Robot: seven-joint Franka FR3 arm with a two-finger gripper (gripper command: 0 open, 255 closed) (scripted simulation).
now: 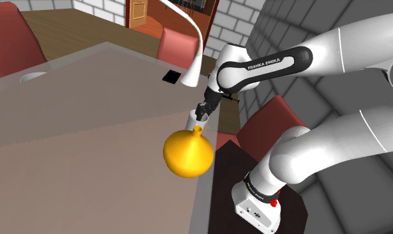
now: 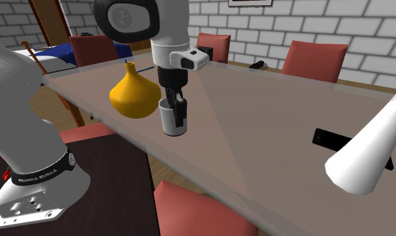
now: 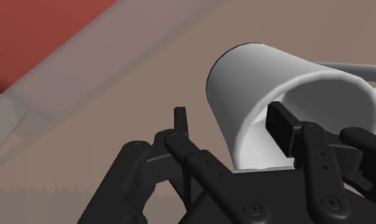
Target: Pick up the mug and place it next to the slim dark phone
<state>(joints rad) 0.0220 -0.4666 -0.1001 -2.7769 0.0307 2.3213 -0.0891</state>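
Wrist view: black gripper (image 3: 229, 121), fingers parted, straddles the white mug (image 3: 256, 76) wall without clasping it, just beside the yellow vase (image 2: 133, 97).

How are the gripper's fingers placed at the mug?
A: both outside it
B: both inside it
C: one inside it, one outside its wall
C: in the wrist view one finger reaches inside the mug, while the other stands outside its wall.
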